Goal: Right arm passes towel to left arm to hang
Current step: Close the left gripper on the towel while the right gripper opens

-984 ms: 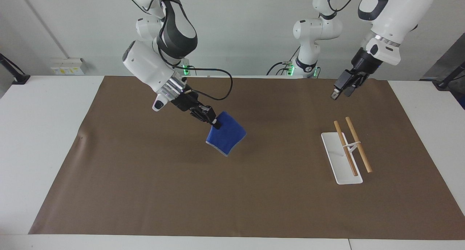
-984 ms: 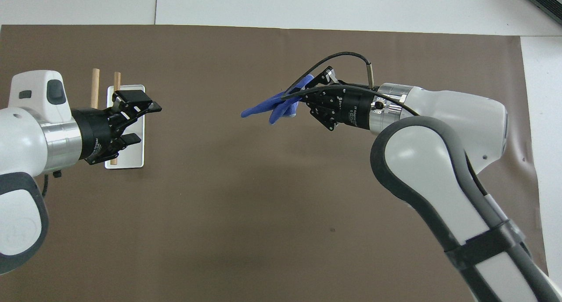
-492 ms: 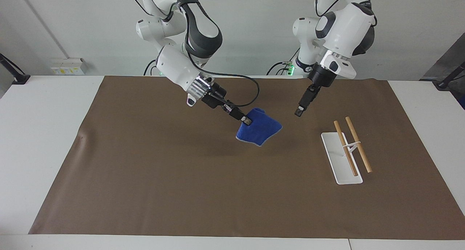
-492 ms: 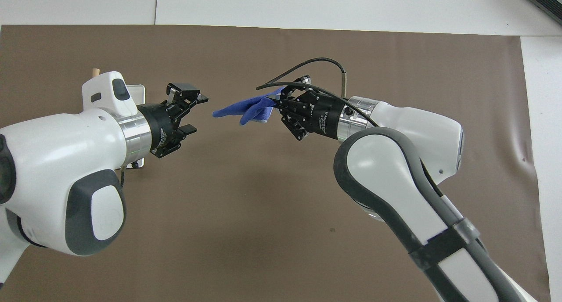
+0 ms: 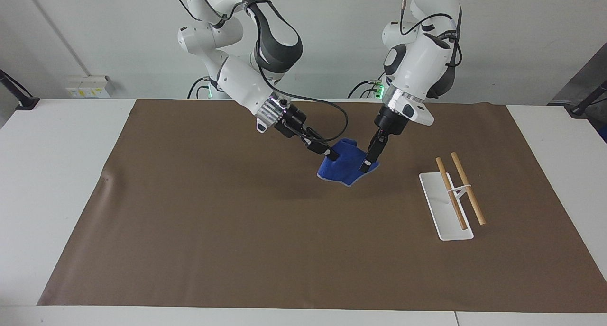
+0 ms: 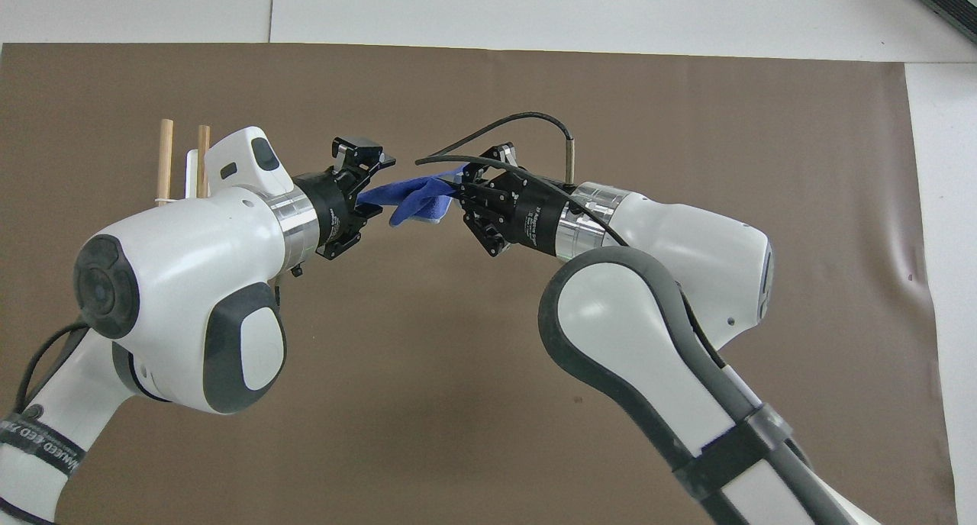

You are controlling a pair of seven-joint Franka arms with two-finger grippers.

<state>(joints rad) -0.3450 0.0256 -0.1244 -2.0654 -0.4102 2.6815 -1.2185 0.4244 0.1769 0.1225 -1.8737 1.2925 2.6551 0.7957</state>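
Note:
The blue towel (image 5: 347,168) (image 6: 418,198) hangs in the air over the middle of the brown mat. My right gripper (image 5: 332,155) (image 6: 462,192) is shut on one of its corners. My left gripper (image 5: 367,165) (image 6: 372,186) has come to the towel's free end. Its jaws stand apart on either side of that end, and the cloth reaches in between them. Toward the left arm's end of the table, the rack's two wooden rods (image 5: 466,188) (image 6: 165,159) sit on a white base (image 5: 440,207).
A brown mat (image 5: 189,231) covers most of the white table. In the overhead view my left arm hides most of the rack's base. A black cable (image 6: 504,120) loops over my right wrist.
Both arms have swung toward each other over the mat's middle. My left gripper went from near the rack to the towel's free end, and its jaws narrowed. The right gripper kept its hold.

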